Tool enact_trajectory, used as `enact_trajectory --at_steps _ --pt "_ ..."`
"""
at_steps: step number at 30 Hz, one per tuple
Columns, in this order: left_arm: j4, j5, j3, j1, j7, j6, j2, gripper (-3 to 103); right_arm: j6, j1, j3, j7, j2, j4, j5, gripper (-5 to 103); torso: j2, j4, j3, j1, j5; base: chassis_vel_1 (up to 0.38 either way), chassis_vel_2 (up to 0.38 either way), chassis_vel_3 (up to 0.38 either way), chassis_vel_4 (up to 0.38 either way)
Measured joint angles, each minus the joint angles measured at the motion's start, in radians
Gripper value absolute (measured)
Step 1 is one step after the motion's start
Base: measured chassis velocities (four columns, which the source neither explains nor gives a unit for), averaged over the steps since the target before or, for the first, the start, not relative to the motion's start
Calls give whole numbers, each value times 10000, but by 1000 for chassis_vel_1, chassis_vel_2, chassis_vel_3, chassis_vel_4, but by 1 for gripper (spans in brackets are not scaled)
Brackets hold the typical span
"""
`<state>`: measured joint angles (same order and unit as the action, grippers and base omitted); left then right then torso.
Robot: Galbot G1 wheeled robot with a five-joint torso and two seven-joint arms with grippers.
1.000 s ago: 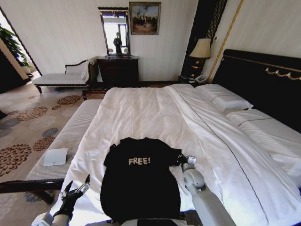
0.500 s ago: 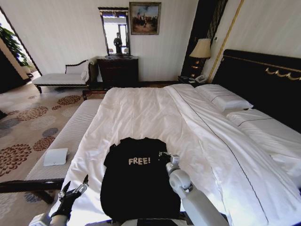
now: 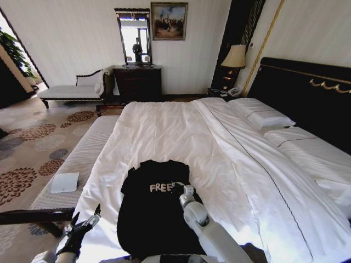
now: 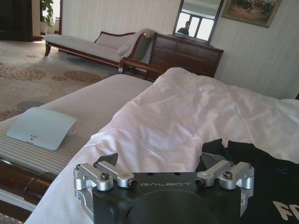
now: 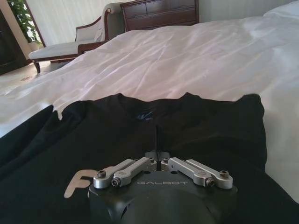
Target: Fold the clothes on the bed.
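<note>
The clothes, a black T-shirt [image 3: 153, 219] with white lettering, lie flat at the foot of the bed [image 3: 181, 131] on its white duvet. My right gripper [image 3: 175, 187] rests on the shirt's chest, covering the end of the lettering. In the right wrist view that gripper [image 5: 158, 157] is shut, its tips pinching a fold of the black fabric [image 5: 117, 126] below the collar. Over the duvet near the bed's left foot corner, my left gripper [image 3: 86, 213] hangs open. The left wrist view shows the left gripper [image 4: 160, 161] holding nothing, with the shirt's edge [image 4: 275, 177] just beside it.
A pale striped bench [image 3: 82, 159] runs along the bed's left side with a flat white pad [image 3: 64, 182] on it. White pillows [image 3: 260, 115] lie against the dark headboard [image 3: 307, 93]. A chaise [image 3: 71, 90] and dark dresser [image 3: 137, 82] stand at the far wall.
My right gripper has moved left from the shirt's right sleeve edge onto the chest, drawing the sleeve inward over the shirt. The left gripper has barely moved.
</note>
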<state>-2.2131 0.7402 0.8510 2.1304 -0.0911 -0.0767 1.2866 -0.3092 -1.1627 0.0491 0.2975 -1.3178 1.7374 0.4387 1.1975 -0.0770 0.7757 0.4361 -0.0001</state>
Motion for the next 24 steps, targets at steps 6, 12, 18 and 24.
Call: enact_trajectory --at_steps 6,12,18,24 --pt "0 10 -1 -31 5 0 -7 100 132 -101 191 -145 -36 -211 -278 0 0 -1 0 0 0 0 0 0 0" --pt "10 13 -16 -70 4 13 1 100 217 55 359 -207 -104 -756 -439 0 0 -1 0 0 1 0 0 0 0" --pt "72 42 -17 -84 -6 14 7 100 231 -321 303 -463 11 -244 -392 17 0 1 1 1 2 0 0 0 0" --pt "157 43 -87 -213 -36 55 -14 100 32 -1769 -241 -998 424 1384 -305 38 0 0 -1 0 2 0 0 0 0"
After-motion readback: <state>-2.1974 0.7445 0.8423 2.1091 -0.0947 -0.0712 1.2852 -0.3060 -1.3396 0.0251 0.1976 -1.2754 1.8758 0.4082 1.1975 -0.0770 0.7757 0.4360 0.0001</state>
